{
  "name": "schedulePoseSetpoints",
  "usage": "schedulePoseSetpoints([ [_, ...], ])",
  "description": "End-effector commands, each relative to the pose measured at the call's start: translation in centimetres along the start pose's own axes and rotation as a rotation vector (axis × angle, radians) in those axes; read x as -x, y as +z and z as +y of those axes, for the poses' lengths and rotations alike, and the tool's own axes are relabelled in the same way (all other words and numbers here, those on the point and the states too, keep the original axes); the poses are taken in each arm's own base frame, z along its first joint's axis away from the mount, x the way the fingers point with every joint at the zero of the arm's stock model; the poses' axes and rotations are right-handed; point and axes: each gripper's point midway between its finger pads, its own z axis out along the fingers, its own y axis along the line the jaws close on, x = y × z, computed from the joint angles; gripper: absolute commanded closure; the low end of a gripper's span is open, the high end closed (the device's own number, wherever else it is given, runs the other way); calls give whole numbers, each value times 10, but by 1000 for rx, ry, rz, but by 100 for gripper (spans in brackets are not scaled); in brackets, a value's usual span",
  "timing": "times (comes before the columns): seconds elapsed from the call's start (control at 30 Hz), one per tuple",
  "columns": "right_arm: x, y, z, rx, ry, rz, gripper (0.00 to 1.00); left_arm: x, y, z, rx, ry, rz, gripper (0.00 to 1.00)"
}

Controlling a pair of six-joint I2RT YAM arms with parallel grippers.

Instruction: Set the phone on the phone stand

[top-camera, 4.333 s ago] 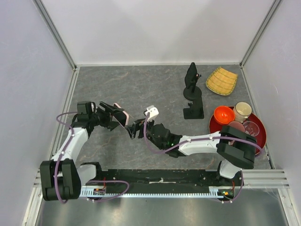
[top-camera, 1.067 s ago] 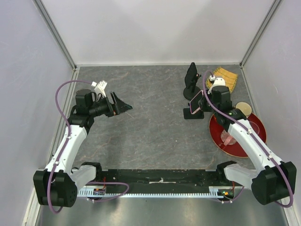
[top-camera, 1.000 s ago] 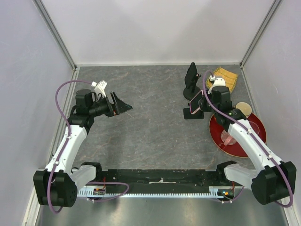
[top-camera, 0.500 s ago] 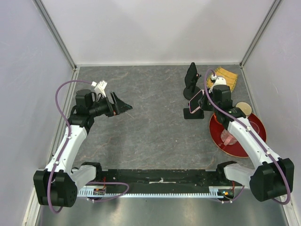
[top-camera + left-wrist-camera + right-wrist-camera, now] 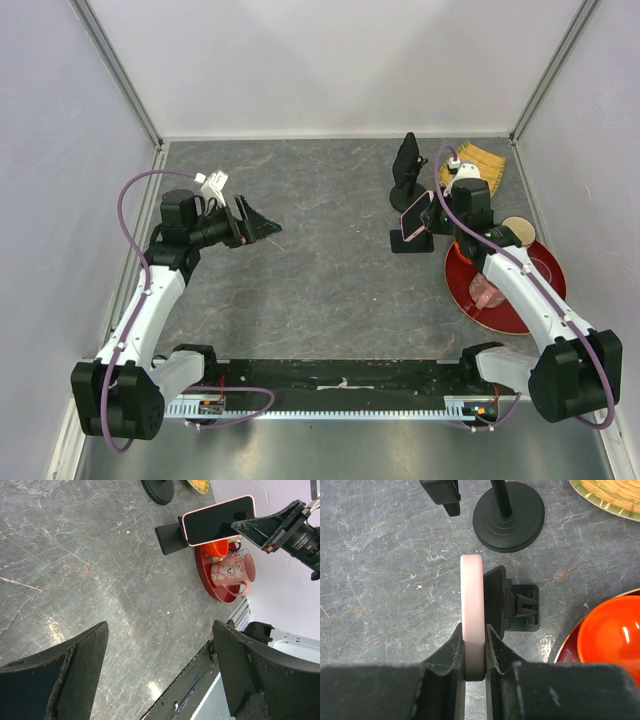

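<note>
Most of the job looks done to me: the right gripper (image 5: 474,631) pinches the pink phone (image 5: 472,590) on edge just beside the phone stand (image 5: 520,611), not yet seated, the left gripper (image 5: 268,230) gapes wide and empty, and the red tray (image 5: 548,300) holds an orange bowl (image 5: 612,635), a pink mug (image 5: 232,572) and a capped cup (image 5: 517,231).

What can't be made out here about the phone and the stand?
- Right wrist: the phone is edge-on beside the phone stand; whether they touch is unclear.
- Right wrist: the right gripper hides the phone's lower end.
- Top external: the gap between them is too small to judge.
- Left wrist: the left gripper is cut off by the bottom edge.
</note>
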Motion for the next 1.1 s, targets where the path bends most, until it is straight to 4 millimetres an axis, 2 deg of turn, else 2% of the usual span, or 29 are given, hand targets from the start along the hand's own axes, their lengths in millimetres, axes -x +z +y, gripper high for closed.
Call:
schedulePoseSetpoints([
  [0.0, 24, 0, 3, 3, 6, -54, 79, 1, 1, -5, -39, 65, -2, 9],
  [0.17, 23, 1, 3, 4, -1, -44, 57, 0, 2, -4, -38, 60, 3, 9],
  [0.33, 25, -2, 2, 1, -7, -47, 48, 0, 2, -3, -37, 63, 2, 9],
  [0.43, 27, -9, -4, -30, -5, -53, 33, 1, 2, -4, -38, 64, 0, 9],
  [0.47, 28, -11, -7, -45, -6, -56, 23, 0, 2, -3, -34, 63, 1, 9],
  [0.53, 31, -20, -18, -103, -8, -75, 14, 1, 2, -3, -33, 64, -1, 9],
  [0.57, 31, -24, -22, -124, -8, -81, 6, 0, 2, -2, -32, 62, 1, 10],
  [0.6, 30, -29, -25, -142, -13, -80, 3, 1, 2, -3, -32, 67, -3, 10],
  [0.8, 43, -75, -45, -242, -46, -162, 2, 5, -2, -5, -23, 90, -27, 10],
  [0.87, 51, -96, -44, -230, -43, -218, 2, 7, -6, -8, -21, 111, -48, 10],
  [1.0, 69, -139, -19, -87, -46, -323, 2, 16, -19, -18, 3, 173, -124, 10],
  [1.03, 82, -163, -13, -49, -38, -398, 2, 20, -23, -24, 0, 185, -145, 10],
  [1.07, 91, -178, -6, -15, -49, -437, 2, 26, -34, -38, -13, 212, -188, 10],
])
